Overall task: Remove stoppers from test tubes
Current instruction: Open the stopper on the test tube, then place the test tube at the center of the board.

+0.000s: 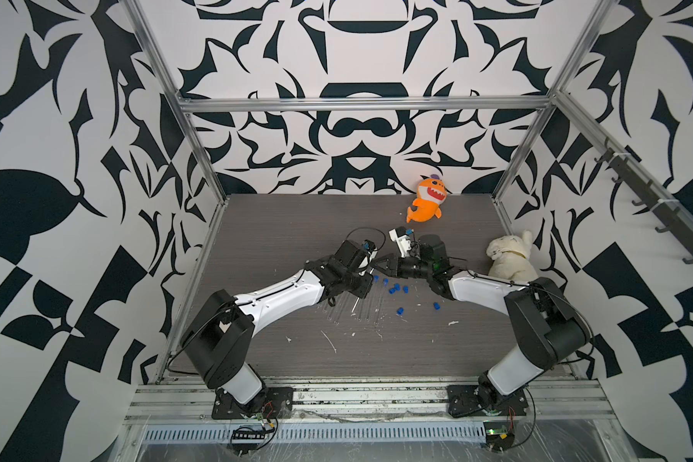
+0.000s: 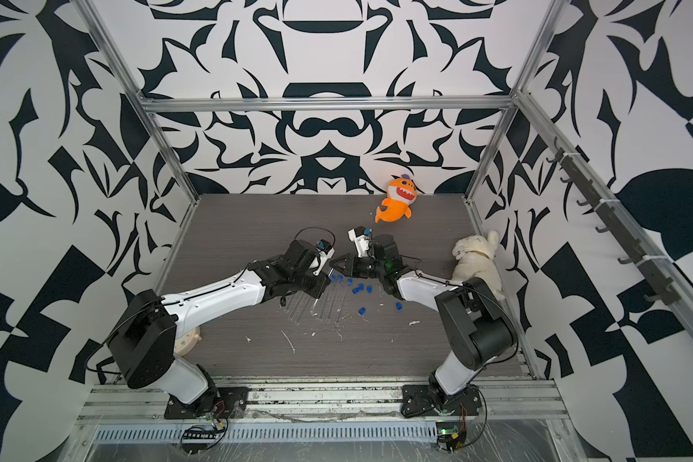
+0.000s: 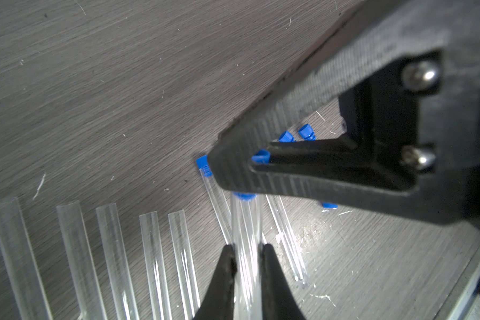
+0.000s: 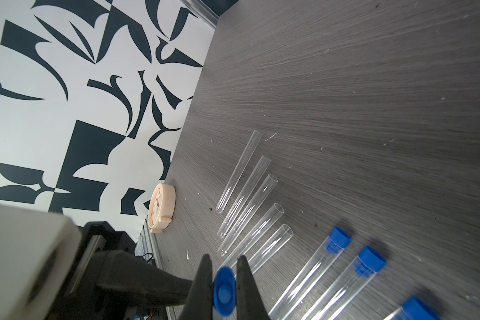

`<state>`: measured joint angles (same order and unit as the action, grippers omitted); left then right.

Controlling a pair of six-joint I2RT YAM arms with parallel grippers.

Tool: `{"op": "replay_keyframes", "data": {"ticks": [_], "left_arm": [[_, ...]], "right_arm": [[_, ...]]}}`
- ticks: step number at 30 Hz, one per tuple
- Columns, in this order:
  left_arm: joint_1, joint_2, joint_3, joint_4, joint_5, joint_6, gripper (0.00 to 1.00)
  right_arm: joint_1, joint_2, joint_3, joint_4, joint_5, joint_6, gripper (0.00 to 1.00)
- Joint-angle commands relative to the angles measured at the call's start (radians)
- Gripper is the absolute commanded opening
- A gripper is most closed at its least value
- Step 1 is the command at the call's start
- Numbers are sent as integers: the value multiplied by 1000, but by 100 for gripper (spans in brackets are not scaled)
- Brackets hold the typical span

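Note:
My left gripper [image 3: 246,259] is shut on a clear test tube [image 3: 245,224], held above the table. Its blue stopper [image 4: 224,291] sits at the tube's far end, and my right gripper [image 4: 224,267] is shut on it; the left wrist view shows only the stopper's edge [image 3: 244,196] under that gripper's black fingers [image 3: 233,166]. In both top views the grippers meet mid-table, left [image 1: 367,282] and right [image 1: 374,269]. Several open tubes [image 4: 240,171] lie side by side. Stoppered tubes [image 4: 316,271] lie next to them. Loose stoppers [image 1: 396,289] are scattered on the grey table.
An orange shark plush [image 1: 425,200] lies at the back. A white plush rabbit [image 1: 511,256] rests by the right wall. A cream alarm clock [image 4: 162,206] stands at the left wall, near the left arm's base [image 2: 187,340]. White scratch marks [image 1: 329,342] dot the front.

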<state>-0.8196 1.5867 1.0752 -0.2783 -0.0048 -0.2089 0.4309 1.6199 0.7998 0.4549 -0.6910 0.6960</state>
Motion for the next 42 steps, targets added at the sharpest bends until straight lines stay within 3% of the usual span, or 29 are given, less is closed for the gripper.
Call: {"op": "replay_keyframes", "data": {"ticks": [1,12,26,32,42], "left_arm": [[-10,7,-11,-128,44,18,0],[-10,0,-18,-131,40,16,0],[-3,58,37,-171,-6,-39,0],[24,110,74,-213,-28,-52,0],[34,191,145,-224,-35,-70,0]], "right_arm": [[-45,-69,67,96,107,-17,0],[-67,-62,86,125,96,26,0],[-246,-183,-74,-286,182,-65,0],[-255,-271,-141,-410,249,-99,0],[-261,-321,-213,-459,293,-118,0]]}}
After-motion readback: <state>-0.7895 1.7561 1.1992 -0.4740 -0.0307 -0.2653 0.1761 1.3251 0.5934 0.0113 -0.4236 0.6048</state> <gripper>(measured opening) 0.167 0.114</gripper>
